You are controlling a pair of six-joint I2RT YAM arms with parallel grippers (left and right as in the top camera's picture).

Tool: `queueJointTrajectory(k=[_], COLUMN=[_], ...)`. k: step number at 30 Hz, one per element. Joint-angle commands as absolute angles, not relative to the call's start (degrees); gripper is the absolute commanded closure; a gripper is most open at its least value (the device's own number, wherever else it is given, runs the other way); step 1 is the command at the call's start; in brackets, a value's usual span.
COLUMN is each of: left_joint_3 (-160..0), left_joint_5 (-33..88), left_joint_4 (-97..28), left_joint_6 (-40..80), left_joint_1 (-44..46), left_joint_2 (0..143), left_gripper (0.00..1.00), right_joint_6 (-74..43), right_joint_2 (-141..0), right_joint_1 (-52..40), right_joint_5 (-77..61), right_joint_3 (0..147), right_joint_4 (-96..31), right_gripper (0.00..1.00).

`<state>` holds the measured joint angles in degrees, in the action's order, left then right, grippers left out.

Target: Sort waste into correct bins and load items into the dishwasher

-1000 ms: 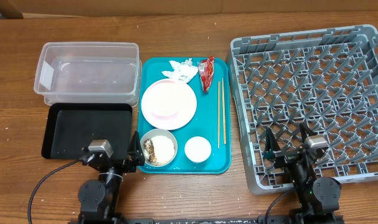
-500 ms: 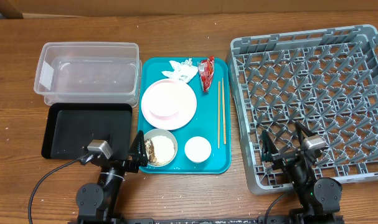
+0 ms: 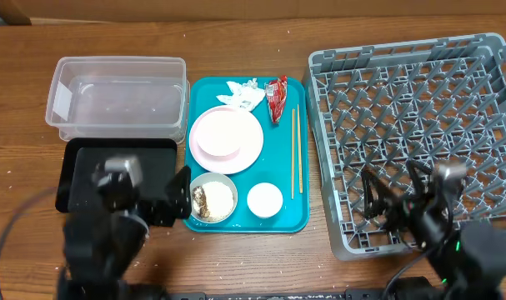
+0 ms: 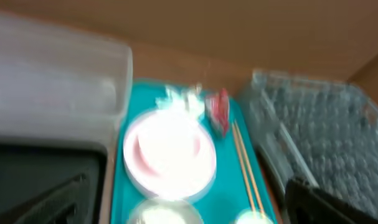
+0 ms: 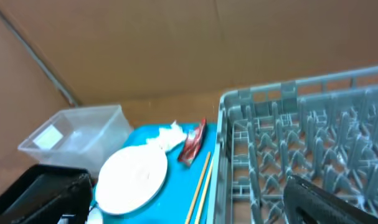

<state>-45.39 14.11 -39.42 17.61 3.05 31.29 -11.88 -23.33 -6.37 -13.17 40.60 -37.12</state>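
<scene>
Left pincer [image 3: 179,198] hangs released and holds nothing. It is blurred, over the near right corner of the black tray [image 3: 84,160], with its fingers spread wide and pointed toward the bowl [image 3: 212,198]. The right pincer [image 3: 392,197] is likewise released and bare, over the near left part of the rack [image 3: 419,100]. The rack stands on the counter [image 3: 236,37], right of the teal tray [image 3: 282,175].

On the teal tray the bowl sits at the near left with brownish scraps [image 3: 200,200] in it. The cup [image 3: 264,200] is just beside it on the right. Behind them lies the plate [image 3: 226,133]. The napkin [image 3: 242,93] lies at the plate's far rim, and the wrapper [image 3: 276,98] is just right of it. The chopsticks [image 3: 294,150] lie side by side along the teal tray's right edge, pointing away from the robot.

The tub [image 3: 117,96] stands left of the teal tray, with the black tray just in front of it. The left wrist view is smeared by blur.
</scene>
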Motion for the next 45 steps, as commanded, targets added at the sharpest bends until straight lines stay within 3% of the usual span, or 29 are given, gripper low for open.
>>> queueJointTrajectory(k=[1,7,9,24,30,35,37,38,39,40,41,45], left_joint_3=[-59.1,-71.6,-71.7,-70.3,-68.8,-68.7,-68.7,-68.7,-68.7,-68.7,-68.8,-71.1], left_joint_5=[18.8,39.4,40.2,0.9,-0.2,4.7,6.6,7.6,8.9,10.1,10.3,10.2], left_joint_4=[-48.4,-56.3,-56.4,-64.1,-59.7,-56.3,-55.2,-55.2,-55.5,-55.7,-56.0,-57.8], left_joint_6=[15.4,15.3,14.5,23.0,25.4,25.0,24.4,24.4,24.4,24.4,24.4,24.6], left_joint_1=[3.8,4.3,6.0,35.0,37.1,37.1,37.2,37.2,37.1,37.0,36.9,34.8], left_joint_2=[45.6,62.5,66.0,82.1,90.1,97.3,99.6,100.4,101.0,101.0,100.8,97.9], left_gripper=[0.0,0.0,0.0,0.05,0.14,0.29,0.42,0.57,0.81,0.92,0.96,0.96], right_joint_6=[-12.0,-12.1,-12.1,-18.3,-18.3,-18.3,-18.3,-18.3,-18.3,-18.3,-18.3,-18.2], right_joint_2=[-34.3,-49.2,-51.3,-58.2,-58.3,-58.3,-58.3,-58.3,-58.3,-58.3,-58.3,-58.3], right_joint_1=[-6.3,-6.2,-6.2,-6.2,-6.2,-6.2,-6.2,-6.2,-6.2,-6.2,-6.2,-6.2], right_joint_5=[-13.6,-17.1,-17.1,-16.0,-16.1,-16.2,-16.2,-16.2,-16.2,-16.2,-16.2,-16.2], right_joint_3=[50.7,61.9,62.8,62.8,62.8,62.8,62.8,62.8,62.8,62.8,62.8,62.8], right_joint_4=[-43.0,-51.7,-52.0,-51.6,-51.8,-51.7,-51.7,-51.7,-51.8,-51.9,-52.1,-52.4], right_gripper=[0.0,0.0,0.0,0.0,0.0,0.01,0.01,0.01,0.02,0.03,0.03,0.04])
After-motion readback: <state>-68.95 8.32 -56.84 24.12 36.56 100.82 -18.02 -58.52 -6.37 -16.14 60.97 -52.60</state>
